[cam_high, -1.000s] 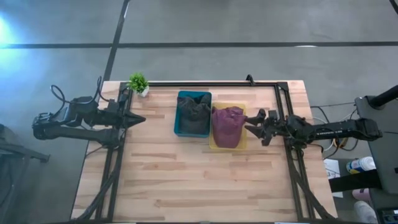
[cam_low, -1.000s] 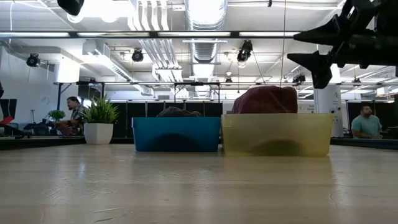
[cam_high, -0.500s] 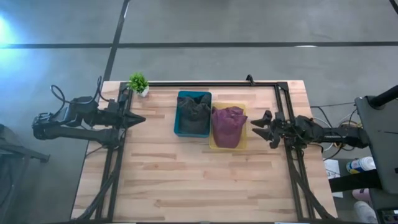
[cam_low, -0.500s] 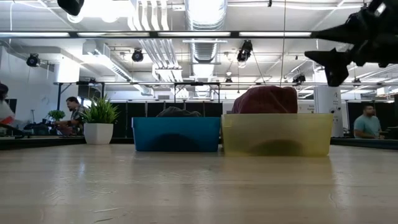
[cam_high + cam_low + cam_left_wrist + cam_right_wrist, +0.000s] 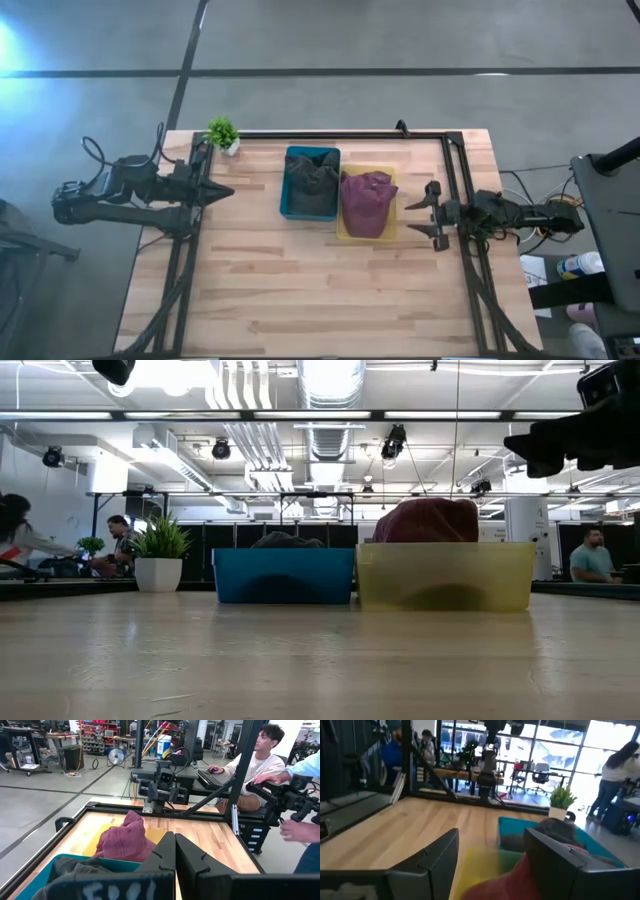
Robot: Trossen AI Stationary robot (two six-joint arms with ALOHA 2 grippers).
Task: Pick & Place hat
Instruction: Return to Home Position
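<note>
The wooden table (image 5: 300, 290) fills most of the space in front of me, with a dark arm at each side. The left arm reaches in over the table's left edge. Its left gripper (image 5: 222, 191) hangs near the far-left corner, its two fingers pressed flat together with nothing between them. The right arm sits at the right edge. The right gripper (image 5: 432, 214) hovers in the air just beside the yellow bin (image 5: 445, 575), jaws spread wide and empty.

The yellow bin stands side by side with the blue bin (image 5: 285, 575) toward the far middle of the table, the two touching. The red cap (image 5: 365, 200) is heaped in the yellow bin, bulging well above its rim. The black caps (image 5: 312, 180) lie in the blue bin as one dark heap that barely clears the rim, and I can't tell them apart. A small potted plant (image 5: 222, 132) stands at the far-left corner.
</note>
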